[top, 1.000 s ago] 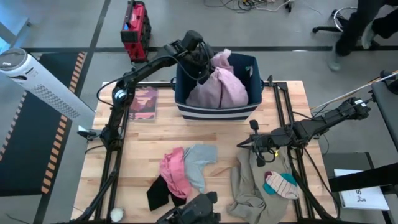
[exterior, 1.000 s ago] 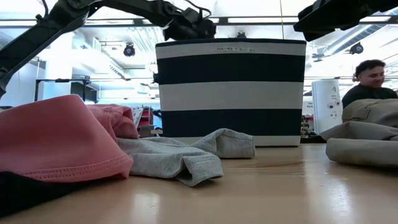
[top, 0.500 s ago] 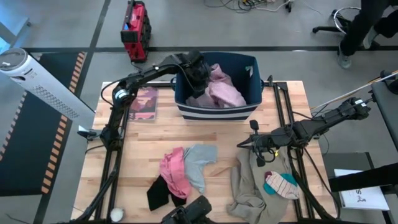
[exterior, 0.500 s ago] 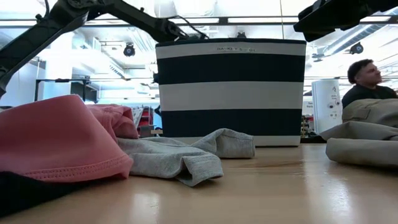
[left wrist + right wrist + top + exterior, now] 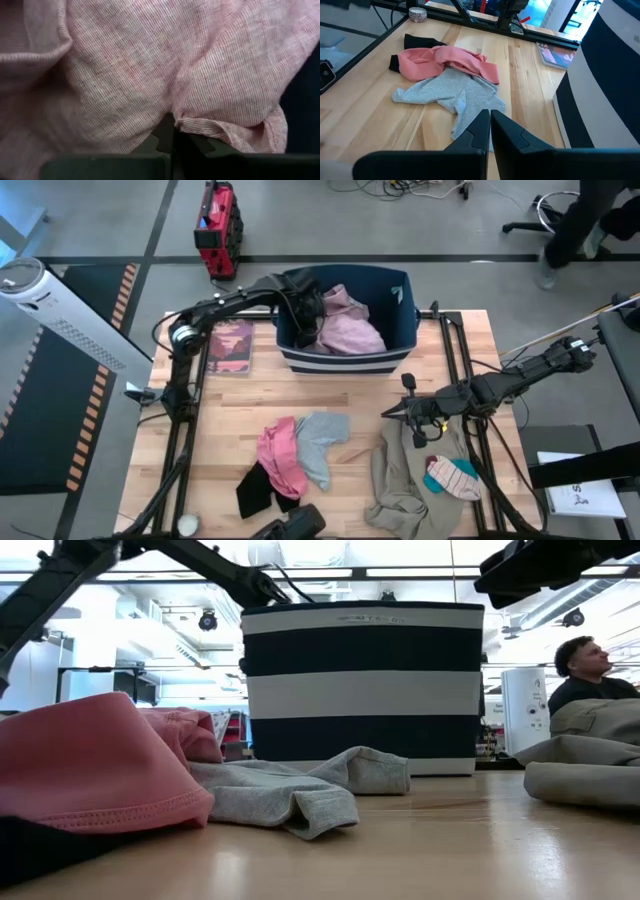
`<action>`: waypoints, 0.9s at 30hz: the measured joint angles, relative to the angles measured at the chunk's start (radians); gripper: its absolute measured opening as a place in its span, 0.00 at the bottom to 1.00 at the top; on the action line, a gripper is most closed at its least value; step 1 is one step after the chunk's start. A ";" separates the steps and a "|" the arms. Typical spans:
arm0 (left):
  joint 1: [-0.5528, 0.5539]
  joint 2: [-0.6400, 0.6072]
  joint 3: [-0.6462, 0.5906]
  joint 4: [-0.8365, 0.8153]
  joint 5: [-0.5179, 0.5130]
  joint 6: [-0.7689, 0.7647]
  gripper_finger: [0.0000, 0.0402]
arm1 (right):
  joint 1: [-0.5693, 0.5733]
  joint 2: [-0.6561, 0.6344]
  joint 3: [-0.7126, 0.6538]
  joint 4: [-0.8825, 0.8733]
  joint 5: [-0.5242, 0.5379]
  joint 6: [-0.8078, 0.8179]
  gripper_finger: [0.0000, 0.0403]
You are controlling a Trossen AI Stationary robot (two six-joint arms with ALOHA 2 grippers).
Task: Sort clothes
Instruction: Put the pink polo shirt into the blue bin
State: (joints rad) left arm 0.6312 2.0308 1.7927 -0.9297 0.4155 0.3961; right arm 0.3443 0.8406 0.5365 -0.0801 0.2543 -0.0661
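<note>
The pale pink shirt (image 5: 350,330) lies bunched inside the navy bin with white stripes (image 5: 345,361) at the table's far middle. My left gripper (image 5: 305,308) is down in the bin at its left wall, shut on the shirt (image 5: 150,75). My right gripper (image 5: 414,416) is shut and empty, hovering over the table's right middle above the khaki-beige piece (image 5: 400,480). The striped teal-white sock (image 5: 450,477) lies on that piece. Pink (image 5: 280,455), light blue-grey (image 5: 322,442) and black (image 5: 255,490) pieces lie in a heap at the near middle. My left gripper pinches a gathered fold of the shirt (image 5: 197,125) between its two shut fingertips. The cloth puckers at the tips and spreads slack beyond them. The shirt rests in the bin. One layer or several, I cannot tell.
A flat dark pink-printed book (image 5: 232,345) lies left of the bin. In the low view the bin (image 5: 365,690) stands behind the pink (image 5: 90,770) and grey (image 5: 290,790) pieces. A person (image 5: 585,665) is beyond the table's right side. Bare wood lies between bin and heap.
My left gripper has gone down into the bin and toward its left wall, still shut on the shirt. The shirt, earlier bunched high above the rim, has sunk and spread out inside the bin. The bin has slid slightly toward the table's left.
</note>
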 joint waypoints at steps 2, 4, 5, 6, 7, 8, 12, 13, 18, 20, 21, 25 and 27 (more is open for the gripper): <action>0.001 -0.037 -0.026 -0.005 -0.026 0.003 0.00 | 0.000 0.000 0.000 0.000 0.000 0.000 0.00; 0.002 -0.078 -0.059 0.000 -0.041 0.004 0.00 | 0.000 0.000 -0.001 -0.001 0.000 0.000 0.00; 0.002 -0.096 -0.072 0.000 -0.047 0.004 0.00 | 0.000 0.000 -0.001 0.000 0.000 0.000 0.00; 0.002 -0.115 -0.088 0.004 -0.053 0.004 0.00 | 0.000 0.000 -0.001 0.000 0.000 0.000 0.00; 0.002 -0.135 -0.106 0.006 -0.061 0.004 0.00 | 0.000 0.000 -0.001 0.000 0.000 0.000 0.00; 0.002 -0.151 -0.126 0.009 -0.069 0.004 0.00 | 0.000 0.000 -0.001 0.001 0.000 0.000 0.00; 0.003 -0.199 -0.190 0.019 -0.079 -0.017 0.00 | 0.000 0.000 -0.001 0.003 0.000 -0.002 0.00; 0.003 -0.210 -0.207 0.026 -0.081 -0.018 0.00 | 0.000 0.000 -0.001 0.004 0.000 -0.002 0.00; 0.001 -0.235 -0.238 0.073 -0.119 -0.042 0.05 | 0.000 0.000 -0.001 0.004 0.000 -0.009 0.00; 0.000 -0.238 -0.237 0.074 -0.121 -0.043 0.10 | 0.000 0.000 -0.001 0.004 0.000 -0.011 0.00; 0.000 -0.240 -0.233 0.073 -0.121 -0.043 0.13 | 0.000 0.000 -0.001 0.005 0.000 -0.010 0.00; 0.000 -0.255 -0.203 0.074 -0.122 -0.047 0.27 | 0.000 0.000 -0.001 0.005 0.000 -0.011 0.00; 0.000 -0.264 -0.183 0.077 -0.122 -0.047 0.34 | 0.000 0.000 -0.001 0.004 0.000 -0.012 0.00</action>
State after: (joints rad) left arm 0.6315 1.7670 1.6098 -0.8529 0.2936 0.3492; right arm 0.3439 0.8405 0.5354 -0.0758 0.2546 -0.0781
